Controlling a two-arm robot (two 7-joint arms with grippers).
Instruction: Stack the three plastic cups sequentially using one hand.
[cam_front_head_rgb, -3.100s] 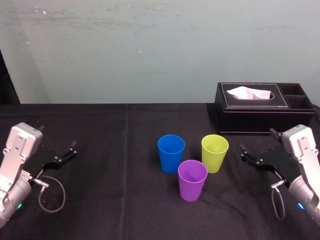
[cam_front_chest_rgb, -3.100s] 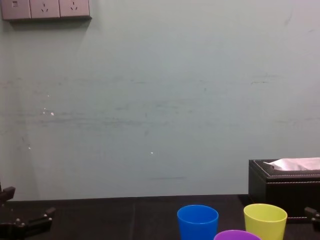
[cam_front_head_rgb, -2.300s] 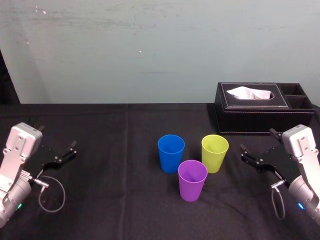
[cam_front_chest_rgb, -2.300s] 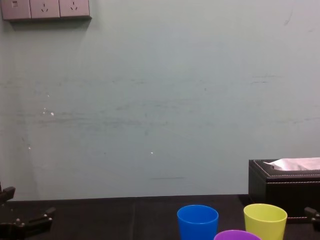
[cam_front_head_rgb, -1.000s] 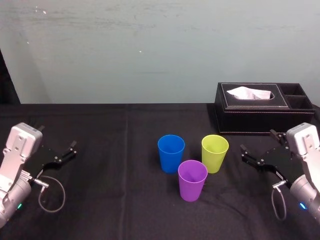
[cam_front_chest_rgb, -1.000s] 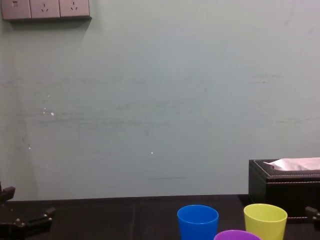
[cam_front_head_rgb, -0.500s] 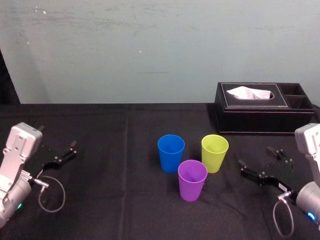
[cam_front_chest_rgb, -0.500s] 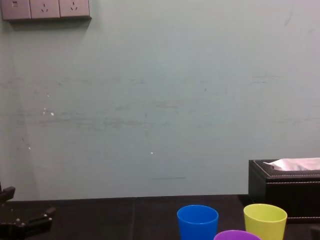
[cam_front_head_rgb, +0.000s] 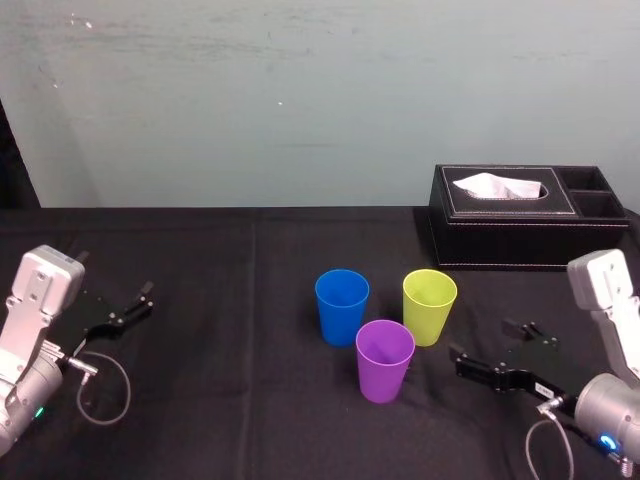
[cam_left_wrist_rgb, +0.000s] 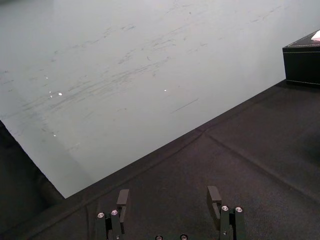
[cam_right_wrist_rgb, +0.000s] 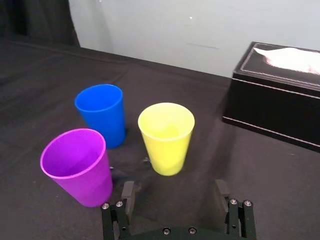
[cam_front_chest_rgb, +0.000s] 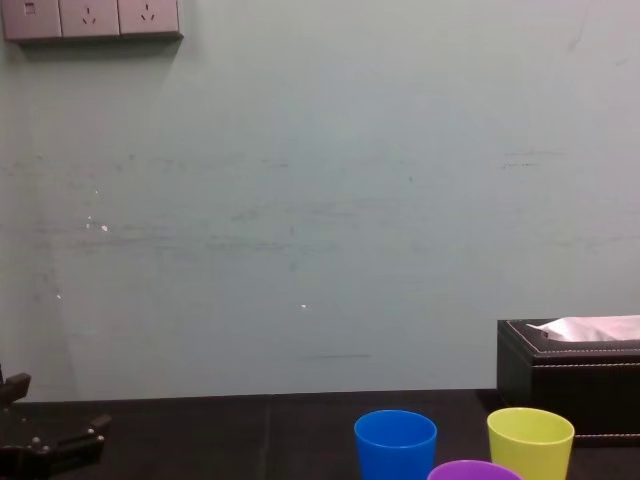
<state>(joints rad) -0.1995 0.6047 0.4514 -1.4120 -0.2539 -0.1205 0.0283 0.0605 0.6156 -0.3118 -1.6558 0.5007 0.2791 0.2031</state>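
Three plastic cups stand upright in a tight cluster on the black table: blue (cam_front_head_rgb: 342, 305), yellow-green (cam_front_head_rgb: 430, 305) and purple (cam_front_head_rgb: 385, 360) nearest me. My right gripper (cam_front_head_rgb: 490, 347) hovers open just right of the purple cup, empty, its jaws pointing at the cluster. In the right wrist view the purple cup (cam_right_wrist_rgb: 80, 165), blue cup (cam_right_wrist_rgb: 101, 112) and yellow-green cup (cam_right_wrist_rgb: 166, 136) lie just ahead of the open right gripper (cam_right_wrist_rgb: 175, 192). The chest view shows the blue (cam_front_chest_rgb: 395, 445), yellow-green (cam_front_chest_rgb: 530, 440) and purple (cam_front_chest_rgb: 473, 470) rims. My left gripper (cam_front_head_rgb: 113, 275) hovers open at the far left.
A black tissue box (cam_front_head_rgb: 530, 215) with white tissue stands at the back right, behind the right arm. A pale wall runs along the table's far edge. The left gripper (cam_left_wrist_rgb: 168, 198) faces bare black cloth.
My right gripper has swung left and toward me, from beside the tissue box to close by the purple cup. The cups and left arm have not moved.
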